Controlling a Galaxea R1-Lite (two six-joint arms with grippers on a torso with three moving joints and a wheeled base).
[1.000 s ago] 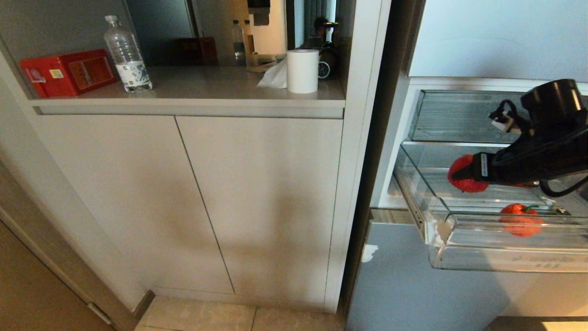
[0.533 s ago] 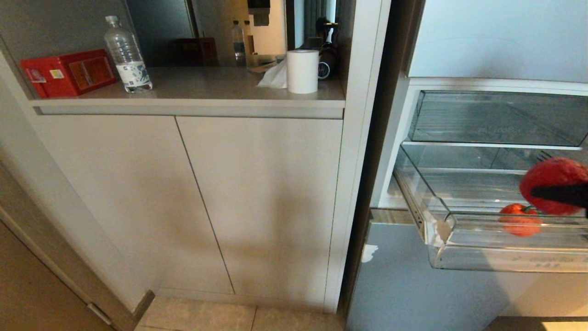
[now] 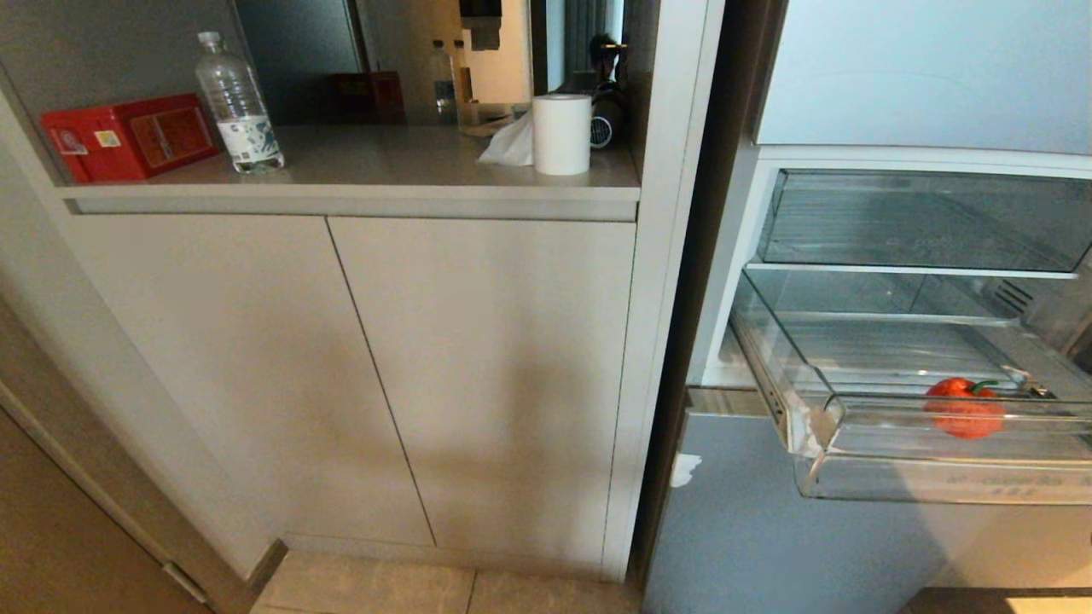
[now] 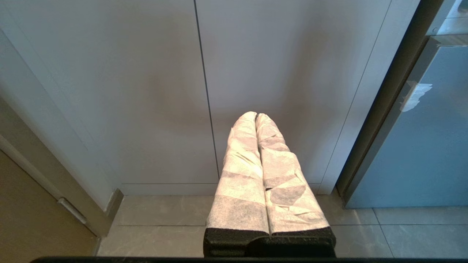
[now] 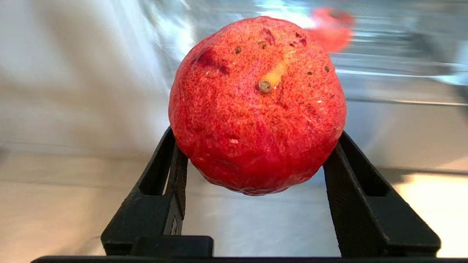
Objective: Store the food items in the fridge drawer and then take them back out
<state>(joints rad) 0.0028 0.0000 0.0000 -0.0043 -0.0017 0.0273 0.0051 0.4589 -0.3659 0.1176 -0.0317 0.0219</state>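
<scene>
The fridge drawer [image 3: 938, 482] stands pulled out at the right of the head view. An orange-red fruit [image 3: 966, 409] with a green stem lies in it near the front. My right gripper [image 5: 256, 146] is outside the head view. In the right wrist view its black fingers [image 5: 340, 168] are shut on the two sides of a round red fruit [image 5: 256, 106], held clear of any surface. The orange-red fruit [image 5: 331, 29] shows blurred beyond it. My left gripper [image 4: 255, 116], wrapped in white, is shut on nothing and hangs parked before the cabinet doors.
Another clear drawer [image 3: 921, 217] sits above the pulled-out one, and a grey fridge door panel [image 3: 768, 529] below it. On the counter at the left stand a red box [image 3: 128, 136], a water bottle [image 3: 237, 102] and a paper roll [image 3: 561, 132]. Cabinet doors [image 3: 478, 375] fill the middle.
My right arm has carried the red fruit away from the drawer, off to the right and out of the head view. The orange-red fruit has stayed in place.
</scene>
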